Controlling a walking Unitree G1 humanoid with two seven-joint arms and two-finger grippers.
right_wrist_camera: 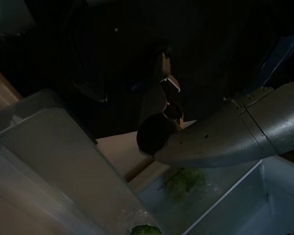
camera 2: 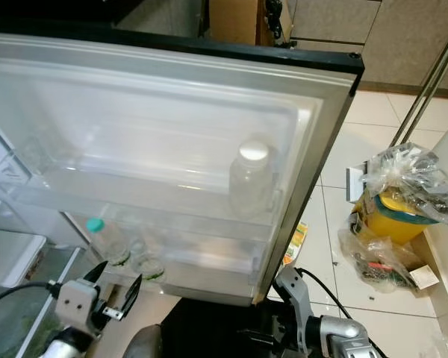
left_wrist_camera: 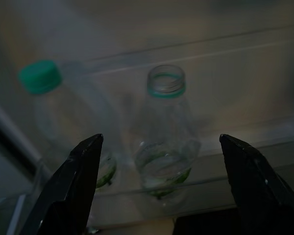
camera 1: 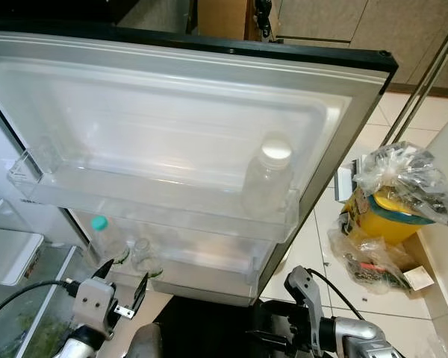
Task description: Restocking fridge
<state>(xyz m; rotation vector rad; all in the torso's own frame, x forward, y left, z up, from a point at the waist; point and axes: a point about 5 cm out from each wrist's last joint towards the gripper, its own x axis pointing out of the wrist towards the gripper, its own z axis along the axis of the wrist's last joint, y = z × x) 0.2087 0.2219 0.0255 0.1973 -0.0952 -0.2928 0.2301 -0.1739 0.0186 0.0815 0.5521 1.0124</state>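
I see clear, glossy plastic door shelves (camera 1: 157,201), a see-through plastic bottle (left_wrist_camera: 166,142), a crinkled shiny plastic bag (camera 1: 407,179), and glossy floor tiles (camera 1: 313,239).

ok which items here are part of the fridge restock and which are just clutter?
Job:
- fridge door, open
- upper door shelf holding a white-capped jar
- lower door shelf with a green-capped bottle and an uncapped bottle
- left end effector, open, in front of the uncapped bottle

Lying about:
- plastic bags on the floor, to the right of the door
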